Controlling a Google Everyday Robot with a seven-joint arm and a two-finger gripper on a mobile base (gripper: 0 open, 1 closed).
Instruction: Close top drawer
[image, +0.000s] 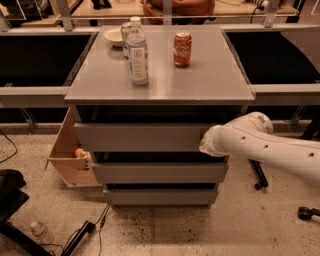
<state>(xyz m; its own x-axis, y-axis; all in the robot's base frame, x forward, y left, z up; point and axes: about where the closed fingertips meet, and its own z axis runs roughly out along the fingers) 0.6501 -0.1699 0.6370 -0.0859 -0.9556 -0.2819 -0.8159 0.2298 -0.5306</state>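
Top drawer (140, 137): uppermost of three under the bench (200, 80); its flat grey front stands out from the cabinet, with a dark strip of box interior showing above it; we judge it part open, not far out
Tool (207, 142): at the right end of the top drawer's front, at the tip of the white arm (270, 147) reaching in from the right; it looks to be against the front; whether it is open or closed, or has hold of anything, we cannot tell
Bench load: water bottle (137, 52), Coca-Cola can (182, 49), bowl (114, 36); all set back from the front edge
Lower drawers (160, 172): two below; not our concern
Cardboard box (70, 155): on the floor beside the cabinet's left; apart from the drawer's path
Step in hand: the push; we judge closure under way, not done
Next move: a straight, level push toward the cabinet's back; contact sits off-centre to the right, so the drawer may skew; ease off once the front is home
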